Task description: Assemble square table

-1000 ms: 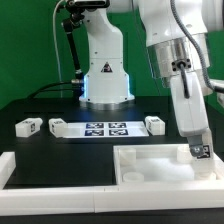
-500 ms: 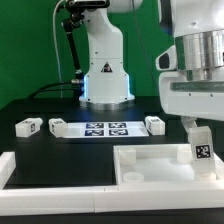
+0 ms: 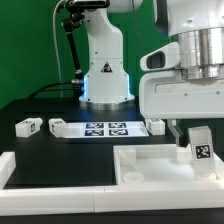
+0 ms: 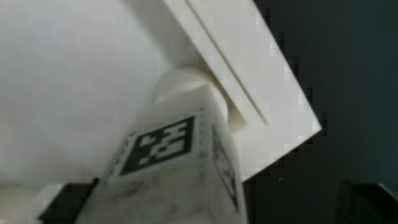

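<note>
My gripper (image 3: 192,134) is open around a small white block leg (image 3: 202,148) with a black-and-white tag, which stands upright on the right end of the white square slab (image 3: 150,168). In the wrist view the leg (image 4: 171,150) sits between my dark fingers (image 4: 68,205), its far end close to the slab's inner floor (image 4: 80,60) beside the raised rim (image 4: 249,75). Three more legs lie on the black table: two at the exterior view's left (image 3: 28,126) (image 3: 58,125), one by the marker board's right end (image 3: 155,124).
The marker board (image 3: 105,129) lies flat behind the slab. A long white border rail (image 3: 55,172) runs along the front. The robot's white base (image 3: 105,75) stands at the back centre. My wide wrist body hides the far right of the scene.
My wrist has swung from a tilt to upright and now fills the upper right. The leg, now released, has stayed on the slab's right end.
</note>
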